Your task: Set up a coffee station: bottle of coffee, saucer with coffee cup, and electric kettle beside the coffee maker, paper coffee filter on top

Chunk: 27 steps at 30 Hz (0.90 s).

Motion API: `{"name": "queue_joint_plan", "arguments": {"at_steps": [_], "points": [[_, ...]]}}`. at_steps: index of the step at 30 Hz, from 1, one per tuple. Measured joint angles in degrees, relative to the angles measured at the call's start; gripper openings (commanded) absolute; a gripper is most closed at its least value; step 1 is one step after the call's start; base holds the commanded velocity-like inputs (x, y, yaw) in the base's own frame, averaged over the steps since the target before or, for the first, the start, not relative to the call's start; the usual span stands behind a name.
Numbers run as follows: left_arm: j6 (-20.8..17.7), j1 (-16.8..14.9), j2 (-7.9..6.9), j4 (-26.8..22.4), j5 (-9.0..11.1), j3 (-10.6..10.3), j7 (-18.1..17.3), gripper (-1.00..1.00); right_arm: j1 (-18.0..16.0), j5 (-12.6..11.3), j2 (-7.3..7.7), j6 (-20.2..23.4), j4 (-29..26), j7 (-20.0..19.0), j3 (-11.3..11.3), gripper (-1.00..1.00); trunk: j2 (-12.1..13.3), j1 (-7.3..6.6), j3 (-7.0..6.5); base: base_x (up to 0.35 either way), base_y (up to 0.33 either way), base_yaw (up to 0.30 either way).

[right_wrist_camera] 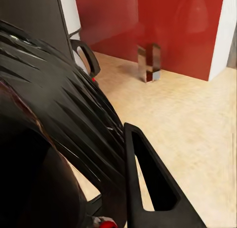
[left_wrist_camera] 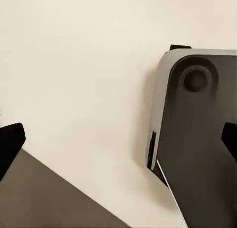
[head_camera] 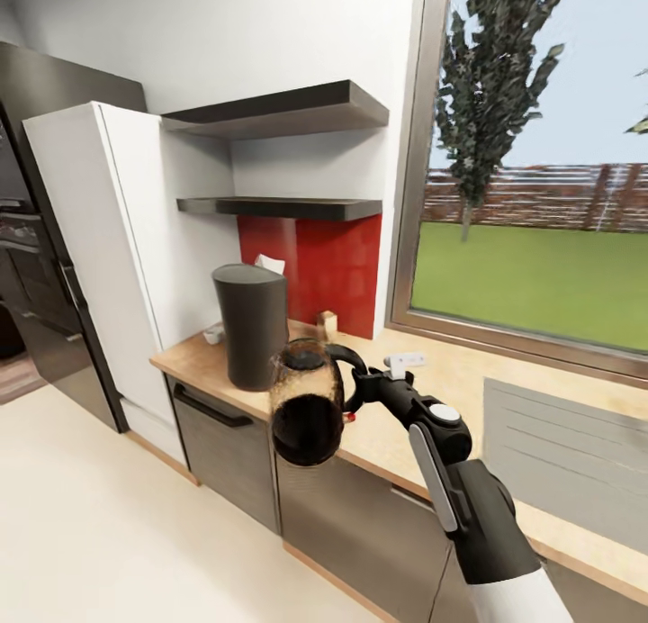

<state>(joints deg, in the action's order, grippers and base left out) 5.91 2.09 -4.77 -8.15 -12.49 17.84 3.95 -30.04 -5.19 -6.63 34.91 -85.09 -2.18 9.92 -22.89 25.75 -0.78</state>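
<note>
Right arm is reaching forward over the wooden countertop [head_camera: 504,398], and the right gripper [head_camera: 353,394] is clamping the handle of the electric kettle [head_camera: 308,401], holding it in the air at the counter's front edge, upright with a slight tilt. The kettle is hanging just in front of and beside the coffee maker [head_camera: 249,324], a tall dark cylinder standing on the counter near the white cabinet [head_camera: 108,245]. Something white is poking up behind the coffee maker's top, too small to identify. A small white object is sitting on the counter left of the coffee maker; cannot tell what it is. A small brown container [head_camera: 327,323] is standing against the red backsplash [head_camera: 315,263], also showing in the right wrist view [right_wrist_camera: 149,62] beyond the kettle's dark ribbed body [right_wrist_camera: 59,139]. Two dark shelves [head_camera: 288,159] are hanging above. In the left wrist view the left gripper's fingertips [left_wrist_camera: 10,144] are sitting wide apart over pale floor [left_wrist_camera: 79,65], gripping nothing
</note>
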Motion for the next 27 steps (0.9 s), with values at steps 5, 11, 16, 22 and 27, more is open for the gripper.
{"name": "queue_joint_plan", "arguments": {"at_steps": [5,11,16,22,27], "points": [[0.0,0.0,0.02,0.0,0.0,0.0,0.0,1.00,0.0,-0.8,-0.02,0.0,0.0,3.1,0.1,-1.00,0.0,-0.01,0.00,0.258,0.241,0.000],[0.0,0.0,0.02,-0.1,0.0,0.0,0.0,1.00,0.0,-0.6,-0.02,0.0,0.0,3.3,0.0,-1.00,0.0,-0.01,-0.12,0.294,0.182,-0.165],[0.1,0.0,0.08,-0.2,0.0,0.0,0.0,1.00,0.0,-0.6,-0.02,0.0,0.0,3.3,0.0,-1.00,0.0,-0.01,-0.28,0.308,0.147,-0.282],[0.0,0.0,0.01,-0.2,0.0,0.0,0.0,1.00,0.0,-0.6,-0.02,0.0,0.0,3.3,0.0,-1.00,0.0,0.00,-0.42,0.260,0.094,-0.288],[0.0,0.0,-0.05,-0.2,0.0,0.0,0.2,1.00,0.0,-0.2,-0.04,0.1,0.2,8.9,0.0,-1.00,0.0,0.02,-0.50,0.013,0.003,-0.288]]}}
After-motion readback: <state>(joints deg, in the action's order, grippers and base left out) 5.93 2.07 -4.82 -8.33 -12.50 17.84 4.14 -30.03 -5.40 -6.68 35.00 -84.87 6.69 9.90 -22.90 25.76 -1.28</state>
